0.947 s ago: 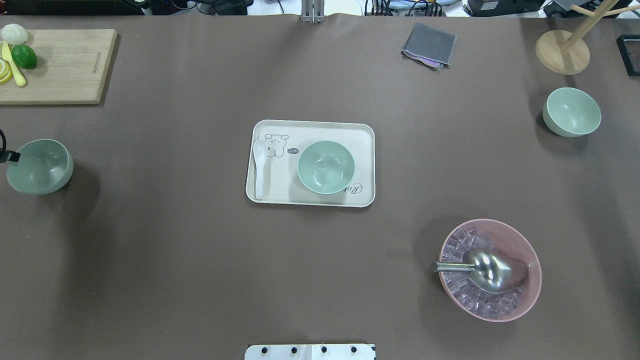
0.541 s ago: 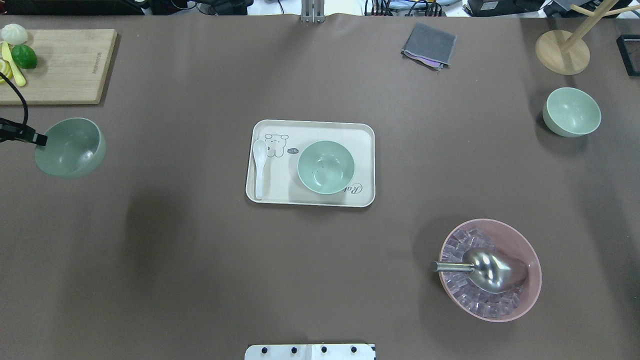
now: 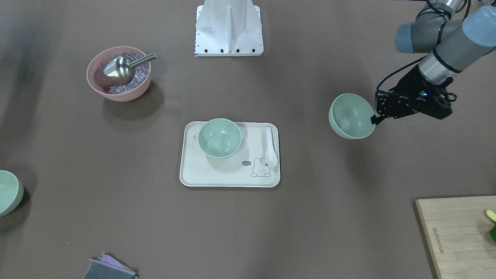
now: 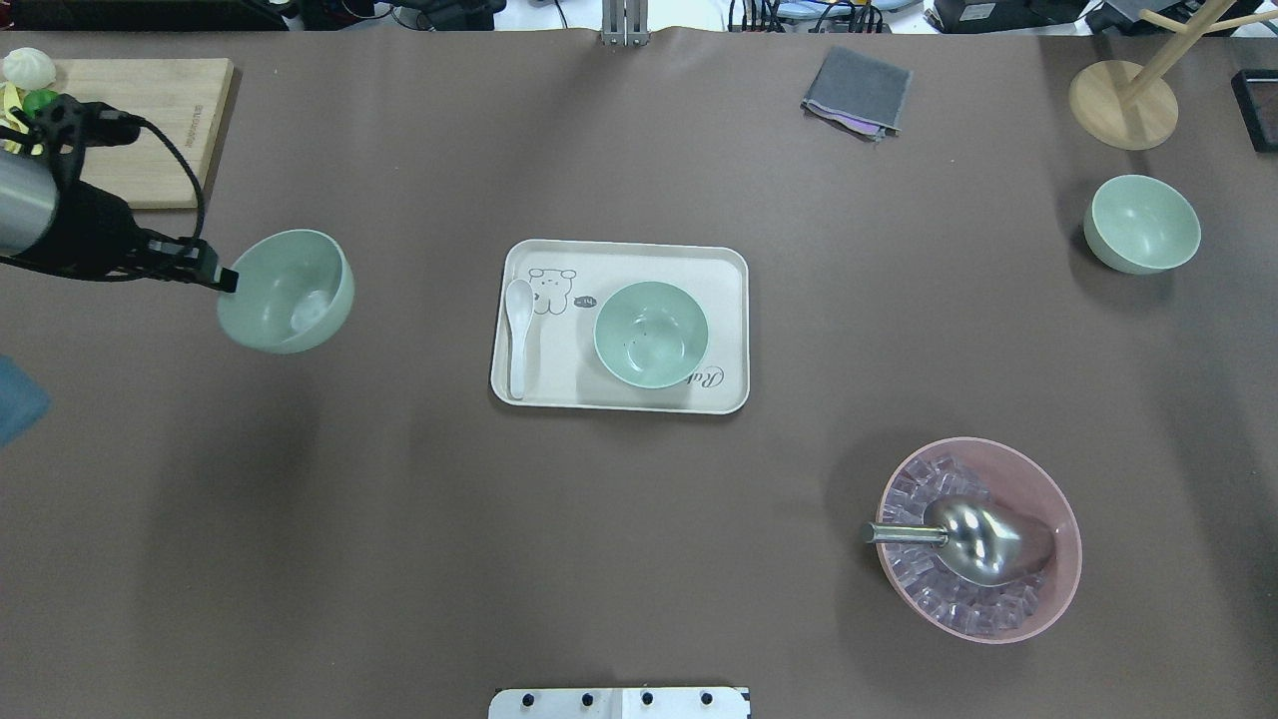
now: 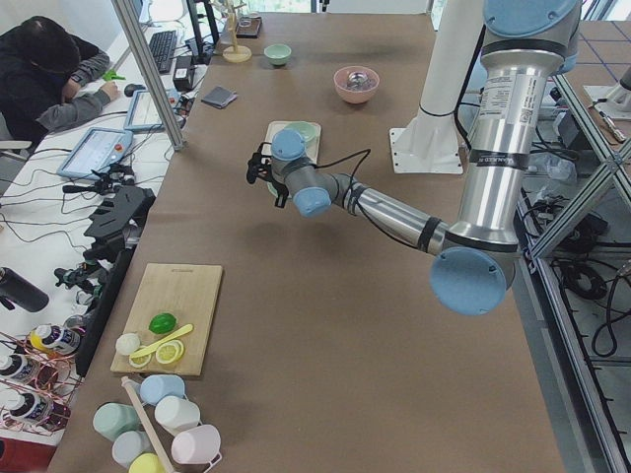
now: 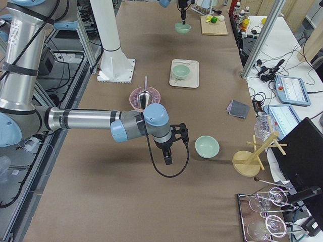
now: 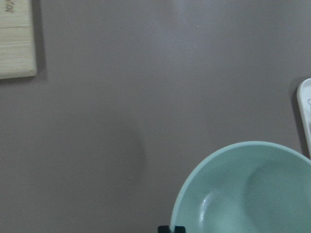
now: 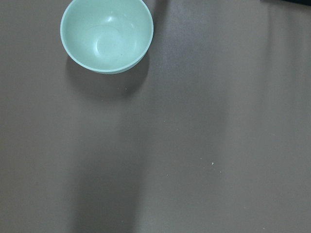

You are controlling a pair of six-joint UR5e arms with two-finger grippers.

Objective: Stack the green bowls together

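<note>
My left gripper (image 4: 228,282) is clamped on the rim of the first green bowl (image 4: 287,292), at the left of the overhead view. One finger is inside the wall and one is outside. This bowl is round, smooth and matte, of pale mint plastic. It hangs tilted above the brown table cover (image 4: 639,559), and its shadow lies apart from it, lower on the cover.

The second green bowl (image 4: 651,333), of the same shape, stands upright at the centre, in the right half of a cream rectangular tray (image 4: 619,262) with rounded corners. A glossy white spoon (image 4: 518,335) lies along the left side of the tray.

The third green bowl (image 4: 1141,223) stands alone at the upper right, on the cover.

At the lower right is a larger pink bowl (image 4: 1064,529) with clear cubes and a shiny metal scoop (image 4: 983,539) in it.

The right gripper (image 6: 167,159) shows only in the right side view, near the third bowl, and I cannot tell how its jaws stand.
</note>
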